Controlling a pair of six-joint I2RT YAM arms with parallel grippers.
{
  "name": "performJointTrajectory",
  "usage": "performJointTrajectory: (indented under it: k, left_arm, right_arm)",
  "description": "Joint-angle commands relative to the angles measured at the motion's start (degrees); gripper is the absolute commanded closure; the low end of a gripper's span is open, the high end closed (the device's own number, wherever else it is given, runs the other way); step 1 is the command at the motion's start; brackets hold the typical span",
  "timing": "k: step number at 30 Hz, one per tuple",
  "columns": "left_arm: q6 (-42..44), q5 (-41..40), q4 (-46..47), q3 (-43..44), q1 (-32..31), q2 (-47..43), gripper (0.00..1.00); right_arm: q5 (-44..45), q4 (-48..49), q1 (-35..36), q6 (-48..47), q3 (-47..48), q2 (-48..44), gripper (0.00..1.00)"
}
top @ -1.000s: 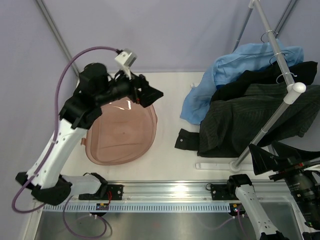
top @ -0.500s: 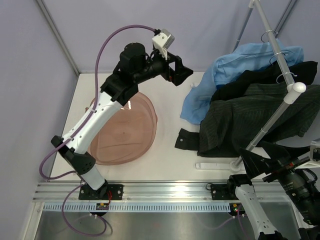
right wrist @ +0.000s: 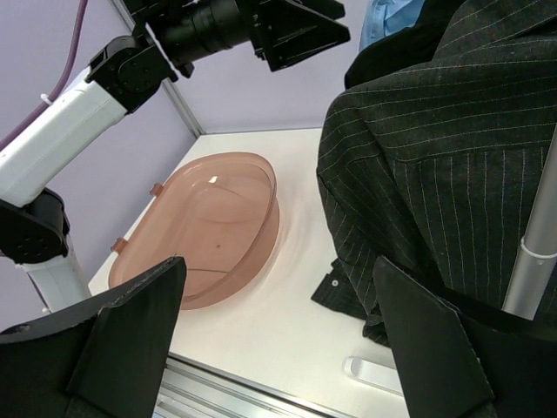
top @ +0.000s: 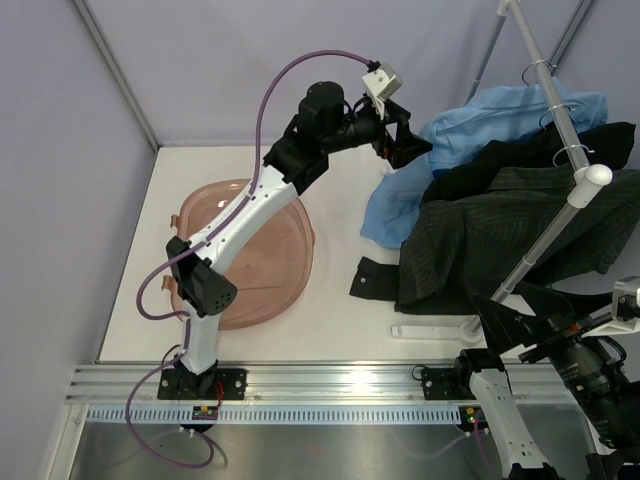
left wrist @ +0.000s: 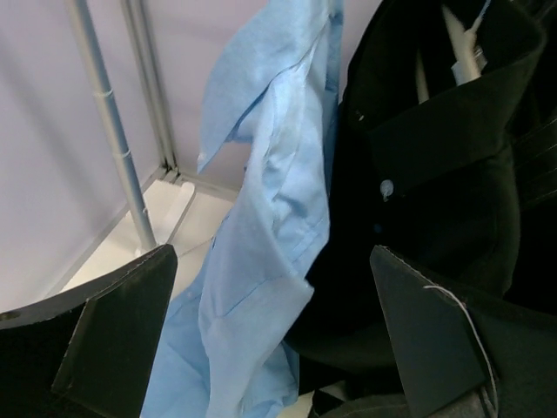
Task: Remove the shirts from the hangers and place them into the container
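Changes since a second ago:
- left gripper (top: 405,140): was over the container's far rim; has swung right along the table's far edge. It now sits raised, just beside the light blue shirt's left side. Fingers spread wide, nothing between them.
- right gripper (top: 522,318): has edged slightly left at the table's near right corner. It stays below the hanging cloth. Fingers wide apart, holding nothing.
- container, shirts, rack: unmoved.

Count, left to right:
- container (top: 300,255): one. Pinkish-brown oval tub at the left half of the table (top: 340,320), nearer the near edge. Nothing inside; the left arm crosses above it.
- shirts: three, all on the rack at the right side of the table.
  - light blue shirt (top: 400,205): leftmost, reaching toward the far edge.
  - black shirt (top: 520,155): in the middle.
  - pinstriped charcoal shirt (top: 470,250): nearest the near edge, one cuff lying on the table.
- hangers (top: 571,154): three metal hooks show on the pole from above. The left wrist view shows one cream neck inside the black collar. The rest is hidden under cloth, so the full number cannot be told.
- rack pole (top: 545,85): one, grey, slanting over the table's right side.
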Motion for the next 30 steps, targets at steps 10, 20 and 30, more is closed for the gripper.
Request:
performJointTrajectory:
  k: [10,20,30]
  left_arm:
    - [0.9,3.6,7.99,11.97,-0.67,7.19,0.02]
    - [5.38,2.19,10.36,14.27,-1.91,12.3,0.01]
    - [3.19,5.43,17.39,16.73,-1.99,16.26,0.09]
  right_arm:
    - [-4.38,0.83,-3.3,-0.21,1.39,0.89,0.05]
    - [-8.25,2.06,-6.11,0.4,1.84,1.5,0.07]
    - [-9.48,2.33,-7.96,0.49,1.66,1.77,0.1]
